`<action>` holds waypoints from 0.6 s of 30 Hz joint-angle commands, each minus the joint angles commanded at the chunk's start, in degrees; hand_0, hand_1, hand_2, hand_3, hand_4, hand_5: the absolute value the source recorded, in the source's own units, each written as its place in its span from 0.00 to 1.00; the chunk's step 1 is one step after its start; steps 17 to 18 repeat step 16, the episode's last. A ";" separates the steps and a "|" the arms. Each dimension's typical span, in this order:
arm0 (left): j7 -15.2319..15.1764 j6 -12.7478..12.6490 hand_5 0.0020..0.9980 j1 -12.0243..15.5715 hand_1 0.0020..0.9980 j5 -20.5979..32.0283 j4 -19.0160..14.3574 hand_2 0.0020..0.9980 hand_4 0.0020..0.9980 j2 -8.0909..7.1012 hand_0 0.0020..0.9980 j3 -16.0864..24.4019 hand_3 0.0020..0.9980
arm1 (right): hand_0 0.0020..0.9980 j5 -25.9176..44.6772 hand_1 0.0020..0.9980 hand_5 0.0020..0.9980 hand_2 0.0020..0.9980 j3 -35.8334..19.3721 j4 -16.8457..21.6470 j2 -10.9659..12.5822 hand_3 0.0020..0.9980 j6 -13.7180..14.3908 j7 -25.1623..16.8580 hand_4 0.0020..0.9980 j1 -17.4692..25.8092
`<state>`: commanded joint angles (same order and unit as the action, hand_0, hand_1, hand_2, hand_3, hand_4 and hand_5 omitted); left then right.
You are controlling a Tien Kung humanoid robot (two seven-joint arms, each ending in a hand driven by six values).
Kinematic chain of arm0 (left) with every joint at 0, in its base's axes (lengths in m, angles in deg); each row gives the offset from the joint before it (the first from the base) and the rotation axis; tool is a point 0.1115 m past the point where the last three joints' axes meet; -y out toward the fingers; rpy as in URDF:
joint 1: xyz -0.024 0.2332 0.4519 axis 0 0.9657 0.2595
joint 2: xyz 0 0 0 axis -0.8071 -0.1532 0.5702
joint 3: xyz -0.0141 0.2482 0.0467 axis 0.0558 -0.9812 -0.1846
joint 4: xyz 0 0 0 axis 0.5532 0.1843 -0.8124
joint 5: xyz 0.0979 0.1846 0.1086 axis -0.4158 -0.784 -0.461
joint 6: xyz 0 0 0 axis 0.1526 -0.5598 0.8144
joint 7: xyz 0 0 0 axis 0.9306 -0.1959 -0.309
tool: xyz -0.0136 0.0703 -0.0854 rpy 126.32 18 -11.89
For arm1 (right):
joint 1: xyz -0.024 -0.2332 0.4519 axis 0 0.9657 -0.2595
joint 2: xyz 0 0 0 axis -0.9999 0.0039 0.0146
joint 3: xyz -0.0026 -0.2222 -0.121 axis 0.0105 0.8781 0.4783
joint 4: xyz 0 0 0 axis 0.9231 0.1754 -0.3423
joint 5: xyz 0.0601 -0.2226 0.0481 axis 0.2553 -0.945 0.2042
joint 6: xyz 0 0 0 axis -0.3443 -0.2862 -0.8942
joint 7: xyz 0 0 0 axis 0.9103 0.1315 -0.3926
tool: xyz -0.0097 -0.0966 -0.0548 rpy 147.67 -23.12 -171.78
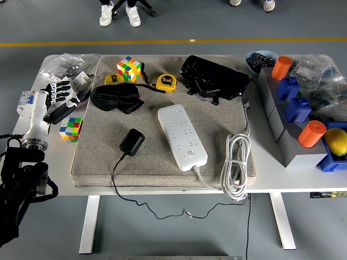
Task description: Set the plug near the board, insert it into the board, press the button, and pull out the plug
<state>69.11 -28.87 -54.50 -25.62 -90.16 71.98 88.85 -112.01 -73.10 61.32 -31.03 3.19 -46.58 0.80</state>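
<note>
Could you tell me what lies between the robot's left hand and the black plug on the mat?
In the head view, a small Rubik's cube sits between the left hand and the plug, at the mat's left edge; past it is bare mat.

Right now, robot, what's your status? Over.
Left hand open at table's left edge, holding nothing. Right hand out of view. Plug loose on mat, left of power strip, not inserted. Nothing between them.
</note>
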 joint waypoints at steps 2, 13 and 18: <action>0.00 0.00 0.49 0.00 0.67 -0.01 0.01 0.71 0.93 -0.06 0.65 -0.08 0.69 | 0.66 0.01 0.68 0.56 0.65 0.09 0.01 0.03 0.57 -0.01 0.00 1.00 0.01; -0.03 -0.01 0.49 -0.22 0.67 0.05 0.05 0.71 0.92 -0.15 0.65 -0.44 0.69 | 0.66 0.15 0.68 0.56 0.65 0.55 0.02 0.28 0.57 -0.04 -0.02 1.00 -0.17; -0.01 0.02 0.49 -0.20 0.67 0.04 0.06 0.71 0.92 -0.18 0.65 -0.51 0.69 | 0.66 0.17 0.68 0.56 0.65 0.66 0.02 0.37 0.57 -0.04 -0.02 1.00 -0.15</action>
